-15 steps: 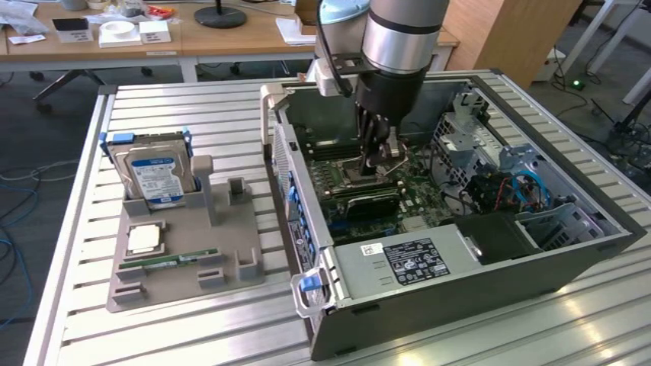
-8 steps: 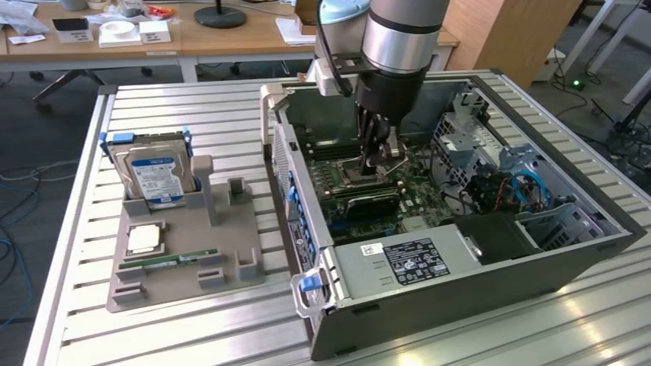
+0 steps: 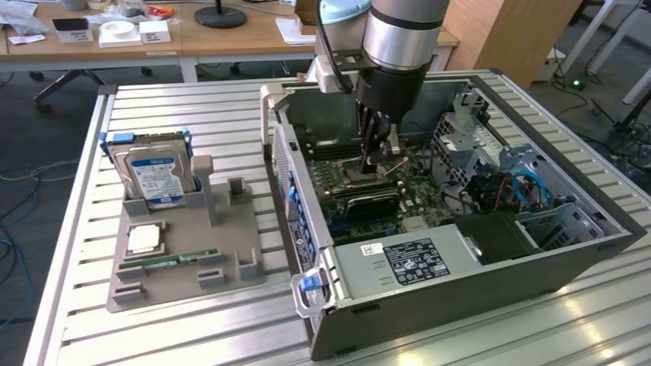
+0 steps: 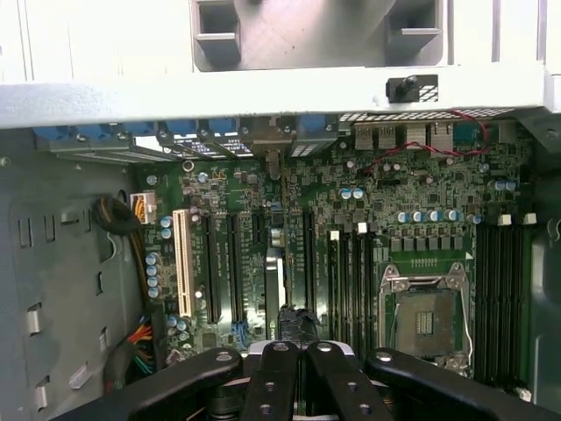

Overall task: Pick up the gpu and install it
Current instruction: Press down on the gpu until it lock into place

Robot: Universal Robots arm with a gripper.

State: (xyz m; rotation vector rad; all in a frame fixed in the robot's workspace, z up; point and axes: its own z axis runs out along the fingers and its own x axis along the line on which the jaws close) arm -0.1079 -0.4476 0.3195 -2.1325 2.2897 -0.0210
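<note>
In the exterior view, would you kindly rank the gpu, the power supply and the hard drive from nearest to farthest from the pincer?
1. The gpu: on the motherboard, just below the pincer.
2. The power supply: at the case's near end.
3. The hard drive: upright in the grey holder, outside the case, toward the exterior view's left.

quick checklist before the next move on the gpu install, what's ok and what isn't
1. Tool is inside the open computer case, above the motherboard: ok.
2. Tool shut: ok, the fingers are together.
3. What the tool grips: nothing.
4. The gpu, a black card, stands on edge in line with the expansion slots below the tool: ok.
5. The gpu fully seated in its slot: cannot tell.
6. Hard drive and RAM stick in the grey holder, outside the case: ok.
</note>
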